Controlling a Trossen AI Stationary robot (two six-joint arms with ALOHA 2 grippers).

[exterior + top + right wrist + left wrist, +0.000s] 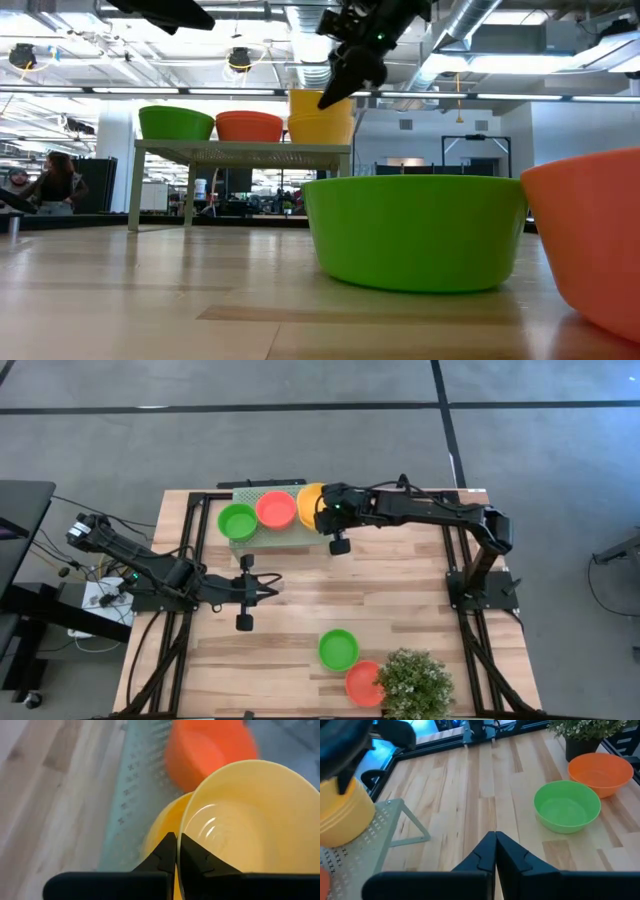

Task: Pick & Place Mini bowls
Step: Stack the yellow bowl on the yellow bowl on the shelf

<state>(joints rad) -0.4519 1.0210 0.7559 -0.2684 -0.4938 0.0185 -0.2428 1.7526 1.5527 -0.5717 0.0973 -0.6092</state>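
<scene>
On the pale green perforated stand (pixel 262 536) at about twelve o'clock on the wooden table (pixel 400 600), three spots are filled in a row: a green bowl (pixel 238 520) at the stand's nine o'clock end, a red bowl (pixel 276 509) in the middle, and two yellow bowls (pixel 321 117) at the three o'clock end, the upper one held tilted above the lower, not yet nested in it. The right gripper (pixel 173 851) hangs over the lower yellow bowl, its fingers pinched together on the rim of the top yellow bowl (pixel 250 820), one finger inside and one outside. The left gripper (pixel 495 851) waits over bare wood near the table's nine o'clock side, its fingers pressed fully together and holding nothing. Toward five o'clock, well apart from the stand, a second green bowl (pixel 338 648) sits on the table with an orange-red bowl (pixel 362 683) just beside it, and the bushy plant (pixel 414 682) touches that orange-red bowl on its three o'clock side.
</scene>
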